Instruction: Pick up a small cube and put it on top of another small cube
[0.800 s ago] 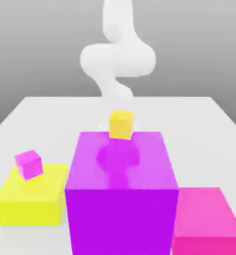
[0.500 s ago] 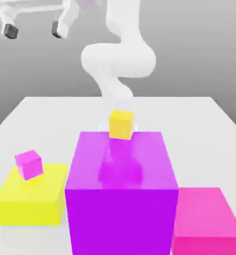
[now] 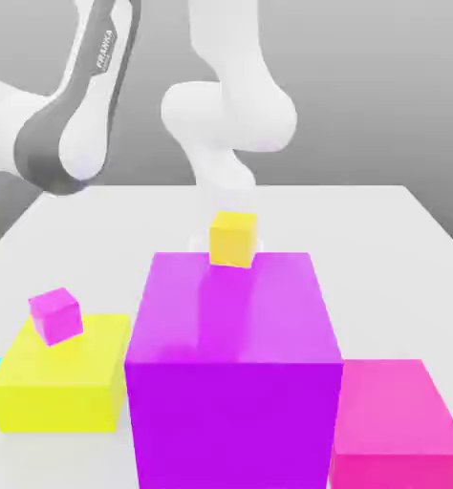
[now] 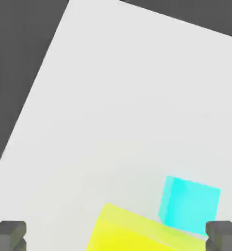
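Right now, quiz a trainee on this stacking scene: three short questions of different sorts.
1. True or false: the small magenta cube sits on the large yellow block.
2. Which small cube rests on the purple block? A) cyan B) yellow C) magenta
3. Fill in: in the hand view, the gripper with its fingers spread apart looks down on the small ____ cube lying beside a yellow block.

Key: 1 true; 2 B, the small yellow cube; 3 cyan.
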Controlling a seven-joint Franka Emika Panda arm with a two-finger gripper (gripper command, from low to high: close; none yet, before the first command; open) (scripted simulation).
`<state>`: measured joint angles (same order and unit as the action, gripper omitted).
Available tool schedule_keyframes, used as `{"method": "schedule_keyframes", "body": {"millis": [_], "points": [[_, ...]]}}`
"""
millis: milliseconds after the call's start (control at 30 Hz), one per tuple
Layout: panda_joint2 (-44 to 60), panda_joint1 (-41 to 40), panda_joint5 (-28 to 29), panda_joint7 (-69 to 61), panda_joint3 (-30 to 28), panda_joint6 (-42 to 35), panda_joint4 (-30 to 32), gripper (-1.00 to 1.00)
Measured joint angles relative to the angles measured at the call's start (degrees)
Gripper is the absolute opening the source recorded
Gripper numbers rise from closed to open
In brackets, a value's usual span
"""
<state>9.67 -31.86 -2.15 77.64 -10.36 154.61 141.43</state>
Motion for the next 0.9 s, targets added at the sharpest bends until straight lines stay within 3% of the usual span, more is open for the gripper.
{"method": "schedule_keyframes", "body": {"millis": [200, 233, 433, 567, 733, 900], "points": [[12.48, -5.07, -7.16, -2.27, 2.99, 7.80, -0.85, 0.00], [14.50, -5.69, -7.75, -2.73, 3.73, 9.39, -1.27, -1.00], [15.51, -6.03, -7.96, -2.88, 4.13, 10.26, -1.48, -1.00], [10.10, -4.90, -5.97, -1.33, 2.52, 6.02, -0.29, -1.00], [1.09, -3.41, 2.31, 0.13, -0.94, 0.21, -2.85, -1.00], [-9.27, 1.65, 8.06, 1.68, 1.86, -8.17, -1.45, -1.00]]}}
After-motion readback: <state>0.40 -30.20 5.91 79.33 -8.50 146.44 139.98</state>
